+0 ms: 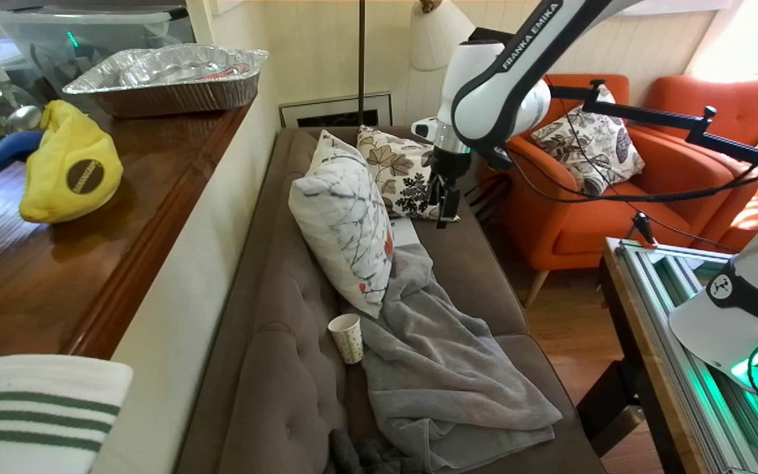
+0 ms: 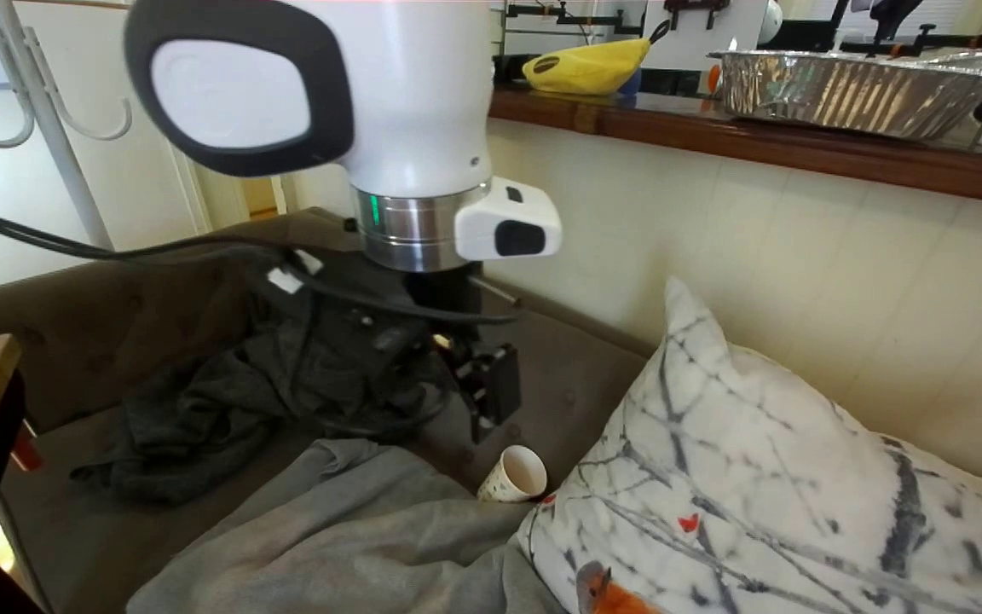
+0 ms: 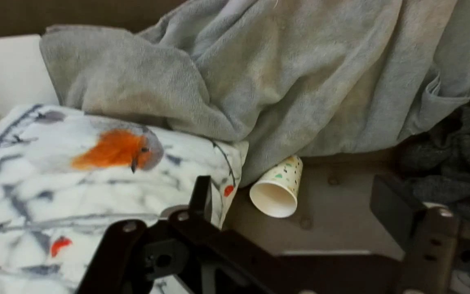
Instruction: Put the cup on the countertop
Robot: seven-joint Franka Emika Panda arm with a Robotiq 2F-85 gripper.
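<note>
The brown sofa is the biggest thing in my feeds, and its tufted backrest runs along below the polished wooden counter where I have to deliver. A grey blanket lies rumpled across the sofa, and a branch-print pillow leans against the backrest. Up on the counter sit a foil tray and a yellow pouch, so I'd aim for the bare wood between them. My end effector hangs above the sofa, released, spread wide with nothing in its grip. Smallest of all, the speckled cup sits tilted on the sofa by the backrest, just beside the pillow's corner and the blanket's edge, its mouth turned toward the backrest; whether it touches the cloth I can't tell. I judge I'm at the approach, short of the grasp. The next move, to my mind, calls for lowering until the cup stands between the two sides, keeping off the pillow, then a gentle squeeze, since what looks like thin paper could crumple; after that, a lift high enough to clear the counter's edge before I swing across and set it down.
</note>
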